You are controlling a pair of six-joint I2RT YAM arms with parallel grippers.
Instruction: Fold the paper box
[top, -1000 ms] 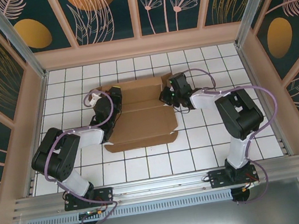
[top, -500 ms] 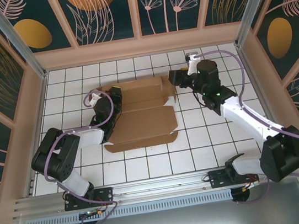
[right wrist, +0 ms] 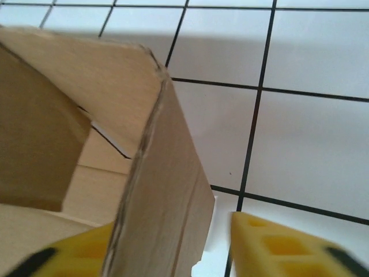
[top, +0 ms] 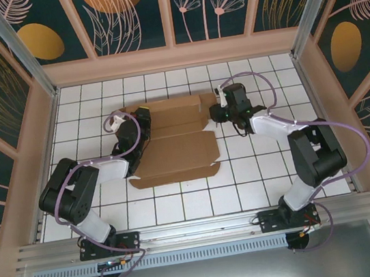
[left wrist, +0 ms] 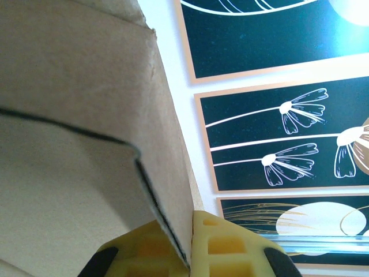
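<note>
On the white tiled table (top: 261, 190) the paper box (top: 176, 146) lies partly folded between the arms, its raised left wall clenched in the left jaws, while its raised right flap stands between the parted right jaws, clear of one yellow finger (right wrist: 288, 248).

I can read no text, number, label or brand anywhere from here. The paper box (top: 173, 155) shows me plain brown cardboard on every face I see. The wall panels (top: 129, 12) carry only drawn flowers, leaves and large ovals, and the bench (top: 194, 202) is blank white tile with dark grid lines.
</note>
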